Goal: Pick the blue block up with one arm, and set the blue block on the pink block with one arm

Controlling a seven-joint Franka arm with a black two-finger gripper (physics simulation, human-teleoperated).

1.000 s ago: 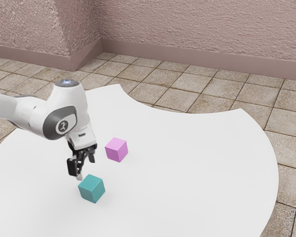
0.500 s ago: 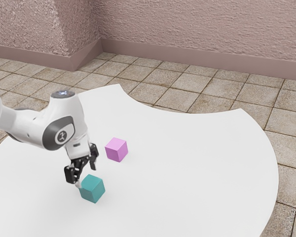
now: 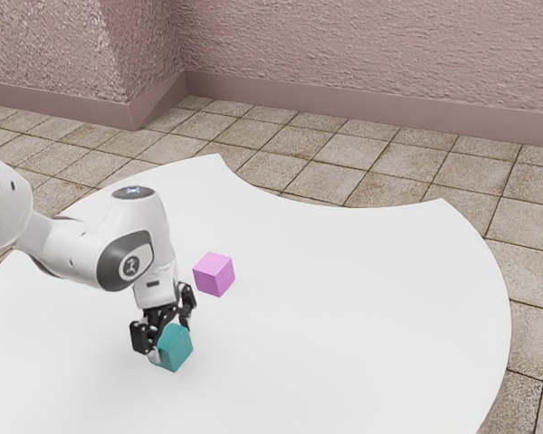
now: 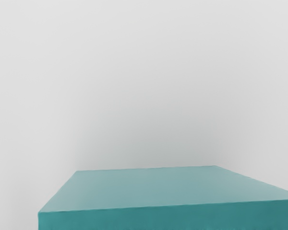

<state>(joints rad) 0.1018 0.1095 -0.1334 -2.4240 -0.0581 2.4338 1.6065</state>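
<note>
I read the blue block [image 4: 173, 196] as smooth and matt, the table [image 3: 362, 298] smooth white (matt too), the walls [image 3: 362, 45] rough like stucco.

White arm [image 3: 81, 253] in from the exterior view's left, bent low — claw [image 3: 166, 334] pointing down, fingers [image 3: 143, 335] spread.

The near block [image 3: 176, 351] is blue-green. The far block [image 3: 214, 273] is pink. The surface [image 3: 362, 307] is white. The floor [image 3: 344, 149] has brown tiles.
</note>
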